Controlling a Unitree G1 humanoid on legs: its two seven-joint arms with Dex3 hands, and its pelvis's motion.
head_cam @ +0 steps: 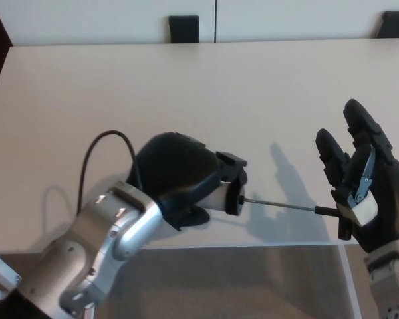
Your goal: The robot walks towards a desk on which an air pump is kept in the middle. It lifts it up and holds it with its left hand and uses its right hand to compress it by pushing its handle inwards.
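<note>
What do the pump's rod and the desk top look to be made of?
The rod looks like bare metal: thin, grey, faintly shiny. The desk looks like matte beige laminate or painted board: even colour, no grain, soft shadows. Neither is certain from this view.

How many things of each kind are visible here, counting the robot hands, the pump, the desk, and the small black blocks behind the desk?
Robot hands: 2 (left hand, right hand)
Air pump: 1
Desk: 1
Black blocks: 2
Total: 6
</note>
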